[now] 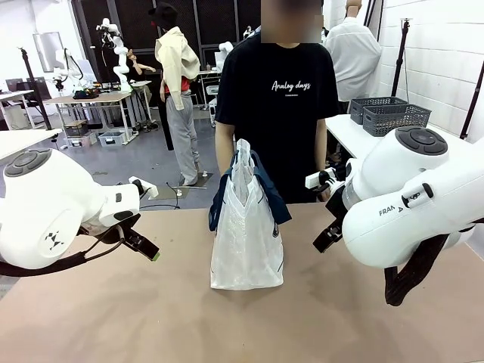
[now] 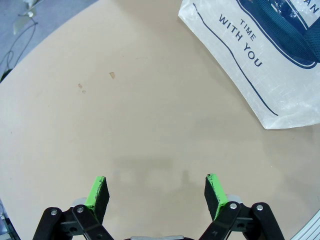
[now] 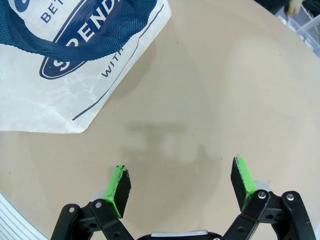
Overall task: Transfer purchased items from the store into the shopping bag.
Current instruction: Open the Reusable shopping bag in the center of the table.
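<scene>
The shopping bag (image 1: 246, 234) stands upright in the middle of the tan table, frosted-clear with navy straps hanging over its sides. A corner of the bag (image 2: 265, 65) shows in the left wrist view with navy lettering, and the bag (image 3: 65, 95) with its round logo shows in the right wrist view. My left gripper (image 2: 157, 192) hovers open over bare table left of the bag, nothing between its green pads. My right gripper (image 3: 182, 182) is open and empty over bare table right of the bag. The purchased items are out of view. Two dark grey lattice baskets (image 1: 389, 115) stand far back right.
A person in a black T-shirt (image 1: 276, 98) stands right behind the bag at the table's far edge. The baskets rest on a white side table (image 1: 349, 136) beyond my right arm (image 1: 412, 200). My left arm (image 1: 53, 208) sits at the left edge.
</scene>
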`<state>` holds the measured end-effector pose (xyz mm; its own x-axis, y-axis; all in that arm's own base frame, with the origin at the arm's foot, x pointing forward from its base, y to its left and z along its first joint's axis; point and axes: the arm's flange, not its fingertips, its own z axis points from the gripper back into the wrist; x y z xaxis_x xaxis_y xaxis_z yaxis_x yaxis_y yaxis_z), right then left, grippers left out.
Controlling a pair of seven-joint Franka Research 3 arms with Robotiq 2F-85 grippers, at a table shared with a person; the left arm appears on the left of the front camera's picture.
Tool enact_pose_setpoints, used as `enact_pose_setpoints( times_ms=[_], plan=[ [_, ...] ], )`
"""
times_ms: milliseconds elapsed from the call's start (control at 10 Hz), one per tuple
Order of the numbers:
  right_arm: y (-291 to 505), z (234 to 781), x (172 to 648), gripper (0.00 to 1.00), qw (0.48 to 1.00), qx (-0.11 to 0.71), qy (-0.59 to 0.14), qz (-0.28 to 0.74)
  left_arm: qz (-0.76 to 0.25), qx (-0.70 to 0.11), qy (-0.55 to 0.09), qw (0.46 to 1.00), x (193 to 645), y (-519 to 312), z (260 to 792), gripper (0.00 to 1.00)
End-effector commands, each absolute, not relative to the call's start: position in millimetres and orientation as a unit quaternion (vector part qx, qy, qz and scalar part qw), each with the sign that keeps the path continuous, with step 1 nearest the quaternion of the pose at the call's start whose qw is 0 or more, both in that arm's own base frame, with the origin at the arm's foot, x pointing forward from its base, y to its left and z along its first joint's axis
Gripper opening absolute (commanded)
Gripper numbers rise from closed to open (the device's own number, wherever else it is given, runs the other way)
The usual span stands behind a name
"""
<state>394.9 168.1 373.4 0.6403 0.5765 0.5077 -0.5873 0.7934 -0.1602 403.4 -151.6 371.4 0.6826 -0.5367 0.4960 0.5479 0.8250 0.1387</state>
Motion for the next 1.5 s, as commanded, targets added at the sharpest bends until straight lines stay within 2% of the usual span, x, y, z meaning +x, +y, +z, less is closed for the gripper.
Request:
enact_pose_setpoints(
  times_ms=[0,200,300,500,800,1000,1200,1300,1400],
  plan=[
    [168.0,373.4,394.9,1.00,0.906,0.010,-0.277,0.321,-0.295,-0.010,-0.267,0.917,403.7,-150.8,371.4,1.00],
    [168.1,373.4,394.9,1.00,0.906,0.010,-0.277,0.321,-0.296,-0.010,-0.267,0.917,403.4,-151.6,371.4,1.00],
    [177.9,387.8,394.7,1.00,0.909,0.021,-0.265,0.323,-0.295,-0.024,-0.240,0.924,404.9,-159.1,385.2,1.00],
    [190.6,417.8,406.3,1.00,0.913,0.016,-0.253,0.320,-0.264,-0.048,-0.197,0.943,412.5,-174.6,425.9,1.00],
    [210.8,483.7,440.7,1.00,0.931,0.004,-0.225,0.288,-0.227,-0.096,-0.166,0.955,441.0,-201.5,488.2,1.00],
    [236.6,533.2,468.6,1.00,0.946,0.000,-0.211,0.244,-0.220,-0.140,-0.179,0.949,456.4,-233.1,528.8,1.00],
    [257.4,572.1,487.6,1.00,0.948,-0.001,-0.217,0.233,-0.191,-0.144,-0.223,0.945,468.5,-251.7,564.9,1.00],
    [262.8,581.5,494.5,1.00,0.947,0.008,-0.220,0.234,-0.198,-0.145,-0.228,0.942,471.7,-262.6,572.2,1.00],
    [254.4,578.0,495.1,1.00,0.933,0.009,-0.244,0.264,-0.214,-0.145,-0.206,0.944,458.4,-246.7,561.6,1.00]
  ],
)
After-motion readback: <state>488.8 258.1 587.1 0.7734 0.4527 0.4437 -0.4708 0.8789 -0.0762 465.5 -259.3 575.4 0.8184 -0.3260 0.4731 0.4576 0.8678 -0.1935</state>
